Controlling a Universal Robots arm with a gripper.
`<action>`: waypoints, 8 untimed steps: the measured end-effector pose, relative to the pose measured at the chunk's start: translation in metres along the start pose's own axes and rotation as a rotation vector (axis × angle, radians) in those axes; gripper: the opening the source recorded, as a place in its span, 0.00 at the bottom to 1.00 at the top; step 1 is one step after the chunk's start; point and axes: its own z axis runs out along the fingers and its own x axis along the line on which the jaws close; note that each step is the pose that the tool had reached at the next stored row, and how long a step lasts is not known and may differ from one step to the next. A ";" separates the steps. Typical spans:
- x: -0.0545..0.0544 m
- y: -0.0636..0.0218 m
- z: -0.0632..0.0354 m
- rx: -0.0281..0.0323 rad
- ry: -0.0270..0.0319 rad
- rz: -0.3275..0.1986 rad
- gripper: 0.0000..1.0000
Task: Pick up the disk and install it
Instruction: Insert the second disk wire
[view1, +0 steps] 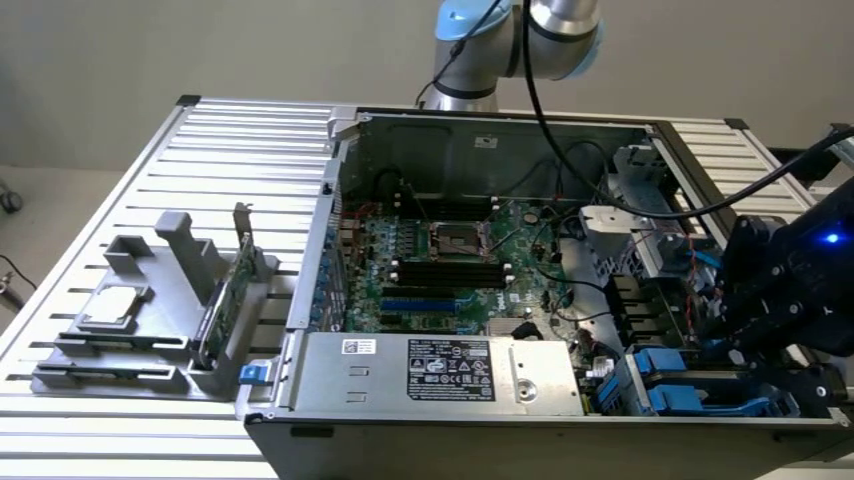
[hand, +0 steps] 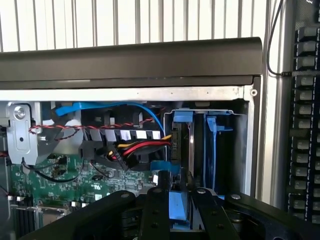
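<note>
The disk (hand: 181, 150) stands edge-on in the drive bay at the corner of the open computer case, with blue rails along its edge and a blue tab at its far end. Its near blue end (hand: 177, 207) sits between my black fingers (hand: 155, 205). My gripper (hand: 177, 210) is part open around the disk's blue end, one finger on each side. In the exterior view my gripper (view1: 750, 342) hangs over the case's front corner at that view's right, just above the blue carriers of the drive bay (view1: 667, 378).
A second blue rail (hand: 212, 145) stands in the neighbouring slot. Red, yellow and black cables (hand: 135, 147) run beside the bay. The power supply (view1: 441, 370) and motherboard (view1: 441, 255) lie inside the case. A grey fixture holds a square silver chip (view1: 118, 303) and a green card (view1: 220, 300).
</note>
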 end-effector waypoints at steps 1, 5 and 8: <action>0.000 -0.0025 -0.0004 0.0003 0.0000 0.000 0.25; 0.000 -0.0144 -0.0030 0.0025 -0.0002 0.000 0.25; 0.001 -0.0235 -0.0058 0.0040 0.0000 0.000 0.25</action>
